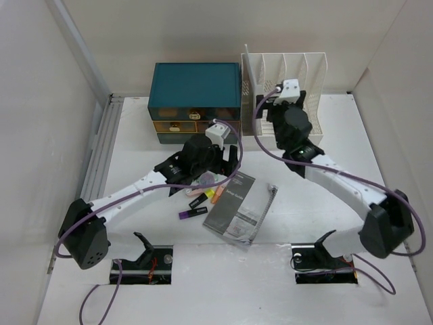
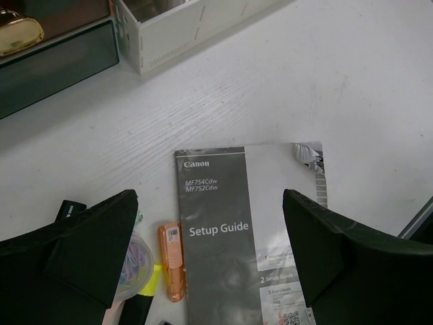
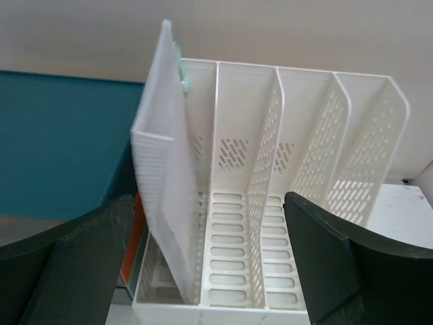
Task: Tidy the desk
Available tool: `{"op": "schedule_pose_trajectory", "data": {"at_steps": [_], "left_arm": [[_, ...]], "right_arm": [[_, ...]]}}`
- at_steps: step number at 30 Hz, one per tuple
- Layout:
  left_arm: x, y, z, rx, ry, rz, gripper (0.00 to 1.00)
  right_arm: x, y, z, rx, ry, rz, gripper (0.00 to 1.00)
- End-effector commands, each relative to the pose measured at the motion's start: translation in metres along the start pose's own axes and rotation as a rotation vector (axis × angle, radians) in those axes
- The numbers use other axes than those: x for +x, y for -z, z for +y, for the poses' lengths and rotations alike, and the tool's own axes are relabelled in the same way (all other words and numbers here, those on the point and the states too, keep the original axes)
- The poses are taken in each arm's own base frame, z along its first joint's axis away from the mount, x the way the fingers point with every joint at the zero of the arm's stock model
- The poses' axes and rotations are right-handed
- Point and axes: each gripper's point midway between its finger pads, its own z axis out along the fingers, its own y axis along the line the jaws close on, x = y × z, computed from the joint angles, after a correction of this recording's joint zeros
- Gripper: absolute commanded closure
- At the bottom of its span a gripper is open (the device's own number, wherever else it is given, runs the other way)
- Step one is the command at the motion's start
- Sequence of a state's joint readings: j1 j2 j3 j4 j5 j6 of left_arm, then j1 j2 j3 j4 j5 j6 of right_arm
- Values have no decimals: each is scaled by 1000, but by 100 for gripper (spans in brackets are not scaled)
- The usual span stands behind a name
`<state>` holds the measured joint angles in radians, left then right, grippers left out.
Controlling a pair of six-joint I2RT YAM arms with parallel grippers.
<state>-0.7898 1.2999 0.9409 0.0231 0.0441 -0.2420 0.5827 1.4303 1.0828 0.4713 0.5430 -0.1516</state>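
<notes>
On desk (image 1: 345, 128): L pincer (image 2: 208, 203) gapes over Setup Guide (image 2: 226, 271); R pincer (image 3: 208, 200) faces rack (image 3: 308, 135).

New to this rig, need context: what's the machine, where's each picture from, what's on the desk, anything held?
Two robot arms are bolted at the near edge of the desk. The wide picture is from a fixed camera above; the other two are from cameras on each wrist. On the desk: a teal drawer box, a white file rack, a Canon setup guide and some pens, one an orange highlighter. The left hand hangs open over the guide; the right hand, open, faces the rack. Neither holds anything.
</notes>
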Motion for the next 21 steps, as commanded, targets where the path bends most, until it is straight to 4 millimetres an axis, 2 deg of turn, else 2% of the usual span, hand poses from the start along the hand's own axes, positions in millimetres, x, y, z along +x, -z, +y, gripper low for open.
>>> {"op": "schedule_pose_trajectory", "data": {"at_steps": [1,2,4,5,7,8,11,12,14,15,17,18,19,20,21], "left_arm": [[-17,17,-5,16,-6,-69,14],[-13,16,-3,13,-6,-60,14],[-6,15,-6,34,2,-41,18],[-1,15,-5,31,2,-30,20],[8,10,-10,53,-3,-4,25],[17,6,-17,67,-13,20,28],[39,-5,-26,88,-29,87,35],[47,-7,-33,107,-38,111,37],[60,-12,-38,121,-36,151,42],[73,-17,-41,130,-43,188,46],[83,-21,-43,130,-49,217,46],[90,-25,-41,123,-50,238,48],[92,-24,-45,132,-55,241,49],[97,-27,-43,126,-56,255,49],[95,-28,-44,130,-56,247,49]], "right_arm": [[-52,31,-16,-39,-3,-59,3],[-66,47,-23,-84,-4,-73,3],[-63,64,-15,-247,-7,-51,4],[-42,76,-11,-302,-37,39,7],[-17,94,0,-457,-85,150,12],[22,106,6,-520,-106,260,15],[56,138,21,-679,-249,374,20],[77,150,27,-726,-303,448,20],[92,157,31,-766,-342,505,20],[100,160,31,-772,-364,536,20],[112,161,31,-798,-425,600,20],[127,161,32,-799,-452,652,20],[126,162,31,-812,-460,653,20],[140,167,35,-822,-488,710,19],[145,168,35,-837,-505,733,18]]}}
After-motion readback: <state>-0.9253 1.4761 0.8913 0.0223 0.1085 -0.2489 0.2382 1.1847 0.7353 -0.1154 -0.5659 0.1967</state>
